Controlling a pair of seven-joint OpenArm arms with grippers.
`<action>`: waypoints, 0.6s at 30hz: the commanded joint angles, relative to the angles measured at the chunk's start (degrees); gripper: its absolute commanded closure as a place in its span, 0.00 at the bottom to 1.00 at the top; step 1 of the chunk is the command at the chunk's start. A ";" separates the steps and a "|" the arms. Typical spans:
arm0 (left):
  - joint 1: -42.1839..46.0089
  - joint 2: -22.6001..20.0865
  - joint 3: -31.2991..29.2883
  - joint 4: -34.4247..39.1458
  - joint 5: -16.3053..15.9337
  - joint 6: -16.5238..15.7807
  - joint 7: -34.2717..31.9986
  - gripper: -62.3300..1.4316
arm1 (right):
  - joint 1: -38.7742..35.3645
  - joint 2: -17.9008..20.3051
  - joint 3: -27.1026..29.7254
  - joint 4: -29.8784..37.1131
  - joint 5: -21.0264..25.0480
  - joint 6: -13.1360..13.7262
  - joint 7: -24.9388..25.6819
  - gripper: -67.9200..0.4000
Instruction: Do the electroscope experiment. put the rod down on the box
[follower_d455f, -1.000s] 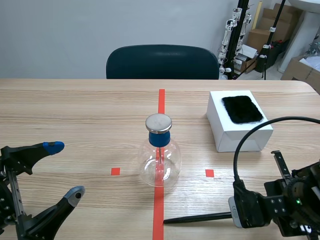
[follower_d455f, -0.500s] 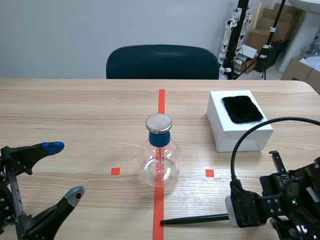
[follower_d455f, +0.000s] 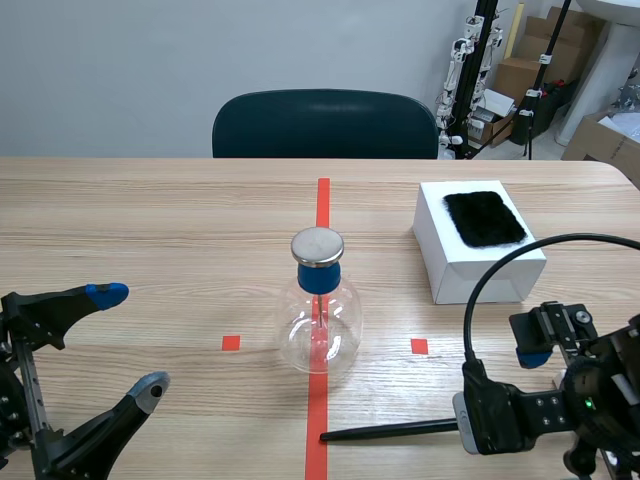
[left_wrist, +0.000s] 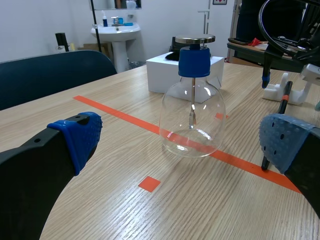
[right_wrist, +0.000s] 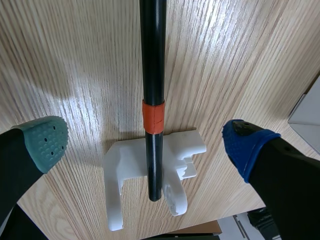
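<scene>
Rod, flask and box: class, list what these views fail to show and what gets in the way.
- Scene view: the rod has one end, and its white stand, hidden behind the right arm.
- Right wrist view: the rod's tip is cut off by the picture's edge.
- Left wrist view: the flask covers part of the box.
- Scene view: the flask's inner strip is too small to make out.

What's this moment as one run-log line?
rod: resting on white stand | right gripper: open over rod | left gripper: open, empty | flask: mid-table
</scene>
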 joint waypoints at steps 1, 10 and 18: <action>-0.17 -0.48 -0.07 0.87 -0.79 -0.11 -1.07 0.00 | 0.96 0.52 0.44 0.42 -0.20 0.00 0.02 0.00; -0.17 -0.48 -0.07 0.87 -0.79 -0.11 -1.07 0.00 | 0.81 0.55 0.48 0.42 -0.20 -0.39 0.04 0.00; -0.17 -0.48 -0.07 0.87 -0.79 -0.11 -1.07 0.00 | 0.81 0.68 0.48 0.42 -0.22 -1.29 0.02 0.00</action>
